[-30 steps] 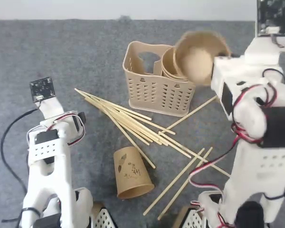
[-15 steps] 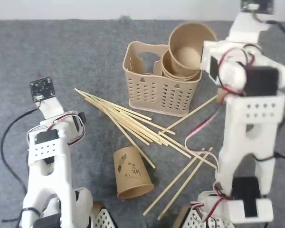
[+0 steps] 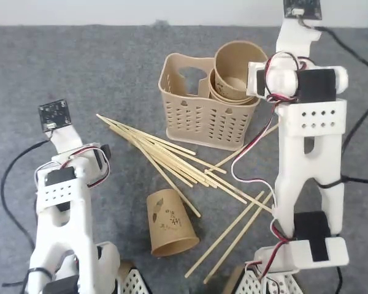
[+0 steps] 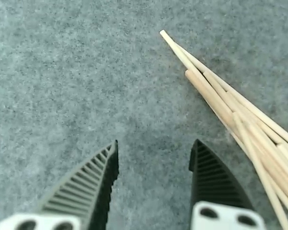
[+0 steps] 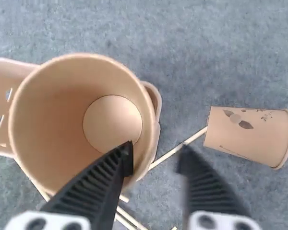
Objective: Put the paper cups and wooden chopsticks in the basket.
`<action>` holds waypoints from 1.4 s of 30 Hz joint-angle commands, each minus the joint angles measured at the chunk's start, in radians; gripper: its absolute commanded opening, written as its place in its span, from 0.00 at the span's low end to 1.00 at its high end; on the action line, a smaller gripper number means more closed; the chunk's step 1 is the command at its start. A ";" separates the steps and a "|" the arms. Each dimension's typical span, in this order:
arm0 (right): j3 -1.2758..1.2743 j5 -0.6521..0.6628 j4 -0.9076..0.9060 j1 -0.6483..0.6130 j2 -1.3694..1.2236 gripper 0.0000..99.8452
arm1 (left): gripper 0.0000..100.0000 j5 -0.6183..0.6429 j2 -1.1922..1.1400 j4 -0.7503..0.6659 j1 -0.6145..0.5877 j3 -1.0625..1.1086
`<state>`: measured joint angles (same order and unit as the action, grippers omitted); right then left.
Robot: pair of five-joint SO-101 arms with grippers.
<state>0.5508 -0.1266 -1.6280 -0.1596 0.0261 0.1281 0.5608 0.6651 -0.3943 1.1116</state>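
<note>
Brown paper cup (image 3: 236,61) sits nested in another inside the basket (image 3: 199,119). The right gripper (image 5: 156,149) straddles its rim, one jaw inside and the other spread clear of the wall, pinching nothing. A skewed withdrawal could snag the rim and tip the basket. In front of the basket lie the wooden chopsticks (image 3: 172,160) and a fallen cup (image 3: 168,223). The left gripper (image 4: 153,148) hangs spread and empty at the chopsticks' far tips.

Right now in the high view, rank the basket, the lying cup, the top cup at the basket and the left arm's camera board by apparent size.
1. basket
2. lying cup and top cup: look alike; the top one sits higher, nearer the camera, so no ranking.
3. camera board
</note>
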 commanded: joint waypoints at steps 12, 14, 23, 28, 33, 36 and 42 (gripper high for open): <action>-0.359 0.112 -0.160 0.163 0.498 0.03 | 0.23 -0.005 -0.012 -0.026 -0.002 -0.030; -0.509 0.218 -0.159 0.173 0.565 0.01 | 0.23 -0.006 -0.012 -0.025 0.000 -0.030; -1.049 0.470 -0.076 0.257 0.937 0.01 | 0.23 -0.063 -0.005 -0.005 0.003 -0.019; -1.452 0.586 0.166 0.311 1.033 0.01 | 0.23 -0.069 -0.002 0.015 0.002 -0.021; -1.798 0.586 0.538 0.343 1.024 0.01 | 0.23 -0.150 0.110 0.173 0.002 -0.028; -1.916 0.565 0.648 0.340 1.004 0.01 | 0.23 -0.199 0.282 0.256 0.002 0.002; -1.942 0.535 0.688 0.343 0.997 0.01 | 0.23 -0.529 0.646 0.540 0.003 -0.001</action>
<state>-1.3947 0.4242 -0.9651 0.1780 1.0403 -0.1910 0.9674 1.0319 -0.3928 1.1254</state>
